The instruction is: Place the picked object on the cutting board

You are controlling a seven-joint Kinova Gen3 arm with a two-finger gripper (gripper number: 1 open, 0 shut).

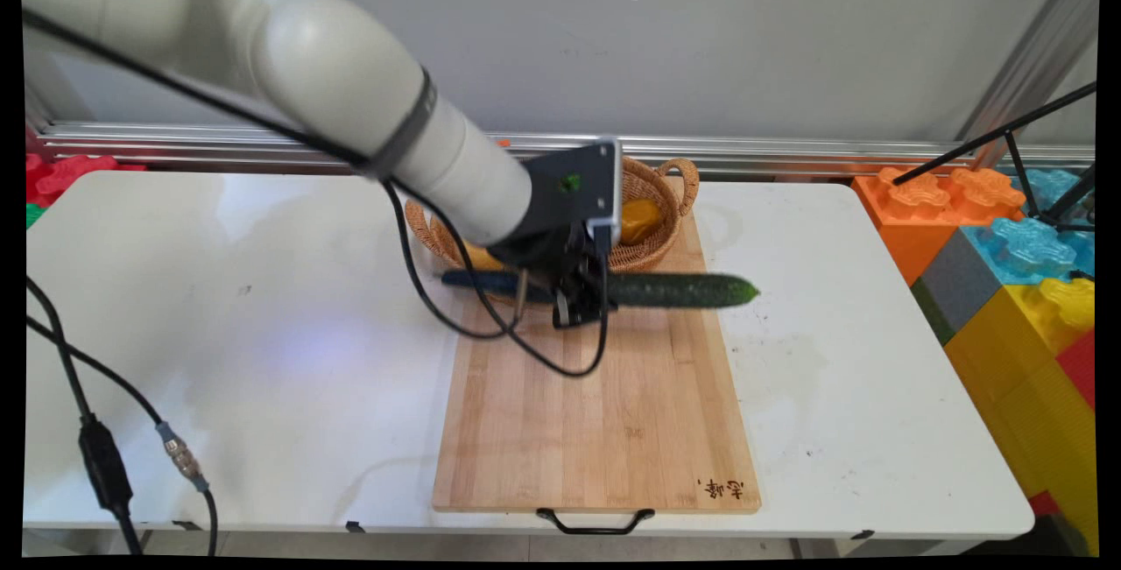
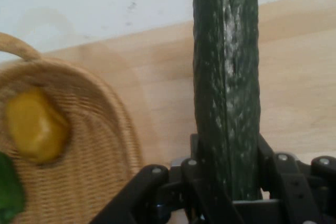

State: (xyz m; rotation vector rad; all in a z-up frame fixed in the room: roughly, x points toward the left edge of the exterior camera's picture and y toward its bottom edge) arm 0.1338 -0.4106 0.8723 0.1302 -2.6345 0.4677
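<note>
A long dark green cucumber [image 1: 674,290] lies level in the air over the far end of the wooden cutting board [image 1: 595,412], held near its middle. My gripper [image 1: 580,314] is shut on the cucumber [image 2: 227,87], which runs straight up the hand view between the fingers [image 2: 268,156]. Just behind it stands a wicker basket [image 1: 657,242] holding a yellow fruit [image 1: 638,218]. In the hand view the basket [image 2: 94,156] is at the lower left with the yellow fruit [image 2: 35,125] and a bit of something green [image 2: 9,195] inside.
The board's black handle [image 1: 595,522] hangs at the table's near edge. Large coloured toy blocks [image 1: 1007,272] stand off the table's right side, and a black tripod leg [image 1: 1007,137] crosses above them. Black cables [image 1: 105,456] hang at the near left.
</note>
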